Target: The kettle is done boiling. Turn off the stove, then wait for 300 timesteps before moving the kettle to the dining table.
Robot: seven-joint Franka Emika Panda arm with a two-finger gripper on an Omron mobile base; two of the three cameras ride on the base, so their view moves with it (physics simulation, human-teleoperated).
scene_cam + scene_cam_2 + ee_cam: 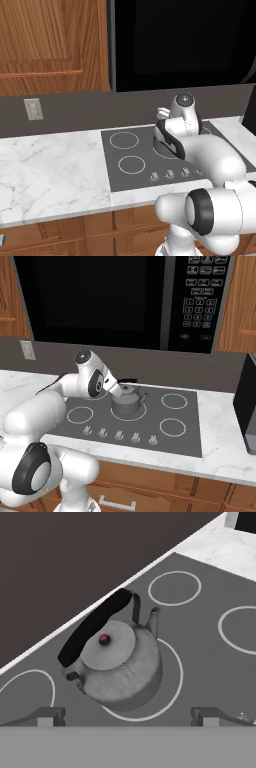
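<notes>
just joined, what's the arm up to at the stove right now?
The arm is reaching over the stove with its gripper open, hovering just above the kettle. Nothing is held. In the hand view the kettle sits upright on a ring burner mark, with its black handle arched over the lid and the finger tips spread to either side, apart from it. The row of silver knobs runs along the cooktop's front edge; whether the burner is already off can't be told.

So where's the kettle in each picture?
Left base view: mostly behind the arm; a bit of its grey body shows right of middle.
Right base view: kettle in the middle, on a burner ring.
Hand view: centre, seen from above.
Shared landmark: the stove, with its white rings.
</notes>
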